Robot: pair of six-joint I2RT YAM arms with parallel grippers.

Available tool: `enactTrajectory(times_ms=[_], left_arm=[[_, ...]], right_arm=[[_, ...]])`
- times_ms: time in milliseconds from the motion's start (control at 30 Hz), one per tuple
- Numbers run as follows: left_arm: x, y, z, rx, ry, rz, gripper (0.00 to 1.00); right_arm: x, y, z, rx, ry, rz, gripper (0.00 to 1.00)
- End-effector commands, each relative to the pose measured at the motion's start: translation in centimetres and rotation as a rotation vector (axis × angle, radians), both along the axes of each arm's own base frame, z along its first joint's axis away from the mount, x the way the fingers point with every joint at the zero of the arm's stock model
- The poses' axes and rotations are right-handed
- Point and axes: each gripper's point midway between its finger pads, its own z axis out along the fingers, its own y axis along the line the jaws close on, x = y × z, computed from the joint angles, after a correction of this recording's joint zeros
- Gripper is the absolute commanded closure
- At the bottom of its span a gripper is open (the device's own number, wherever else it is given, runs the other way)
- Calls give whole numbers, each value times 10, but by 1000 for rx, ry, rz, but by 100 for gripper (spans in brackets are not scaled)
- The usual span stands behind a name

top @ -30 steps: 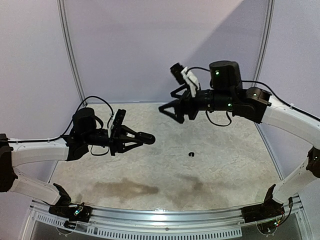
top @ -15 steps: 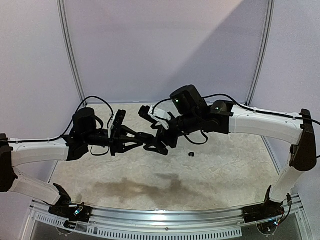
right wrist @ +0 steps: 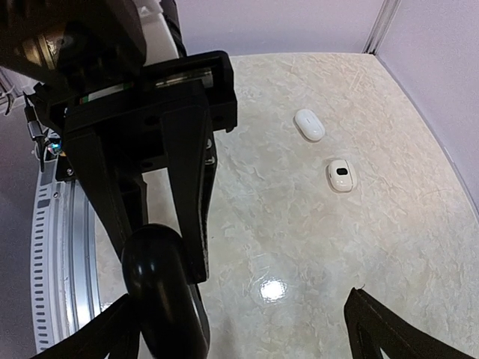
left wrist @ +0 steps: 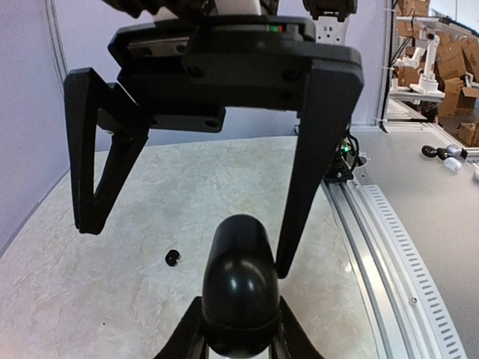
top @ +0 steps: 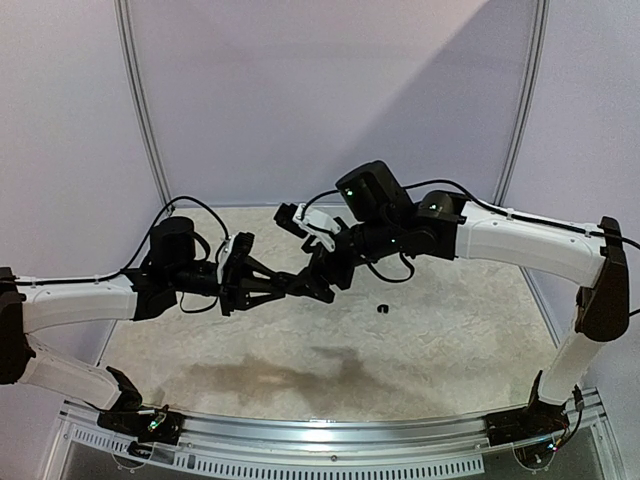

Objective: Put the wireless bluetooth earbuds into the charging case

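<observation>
Left wrist, tiny black earbud (left wrist: 173,258), perhaps glossy

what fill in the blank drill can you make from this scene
The left end effector is shut on a glossy ___ oval case. The right end effector is ___, its fingers either side of that case. A tiny black plastic earbud lies on the beige marbled table, held by ___ end effector.
Missing words: black; open; neither.
</observation>
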Motion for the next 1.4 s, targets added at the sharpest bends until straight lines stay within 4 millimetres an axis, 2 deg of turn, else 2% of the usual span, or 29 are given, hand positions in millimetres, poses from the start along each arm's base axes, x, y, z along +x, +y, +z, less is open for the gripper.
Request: enactTrajectory(times_ms=[0, 367, 500, 633, 833, 900, 967, 1033, 1067, 1200, 1233, 1300, 1333, 1367], left_arm=[[-13, 1, -7, 28, -12, -72, 100], [-15, 1, -3, 15, -22, -75, 100], [-11, 1, -5, 22, 40, -47, 100], [-3, 0, -13, 37, 144, 11, 100], [5, 1, -24, 60, 233, 66, 100], [7, 1, -25, 62, 242, 80, 100], [9, 1, -25, 65, 250, 88, 100], [9, 1, -26, 67, 259, 91, 100], [9, 1, -26, 67, 262, 92, 100], [9, 1, -24, 67, 263, 94, 100], [9, 1, -24, 66, 263, 95, 100], [8, 1, -23, 64, 248, 94, 100], [8, 2, -23, 65, 243, 93, 100], [7, 2, -23, 65, 237, 93, 100]], right_arm=[[29, -12, 10, 4, -22, -105, 4], [29, -15, -9, -31, 19, -127, 5], [30, -14, -3, -3, 36, -128, 5], [28, -11, 16, 74, 57, -99, 5], [18, -12, 70, 282, 126, 15, 4], [20, -18, 79, 323, 151, 19, 4], [28, -27, 78, 332, 178, -27, 4], [43, -39, 65, 309, 205, -104, 5], [54, -48, 53, 281, 227, -162, 6], [109, -105, -14, 92, 313, -499, 23], [121, -120, -37, 20, 341, -584, 27], [134, -148, -72, -132, 343, -707, 34], [135, -154, -94, -225, 342, -709, 37], [136, -158, -105, -278, 341, -707, 39]])
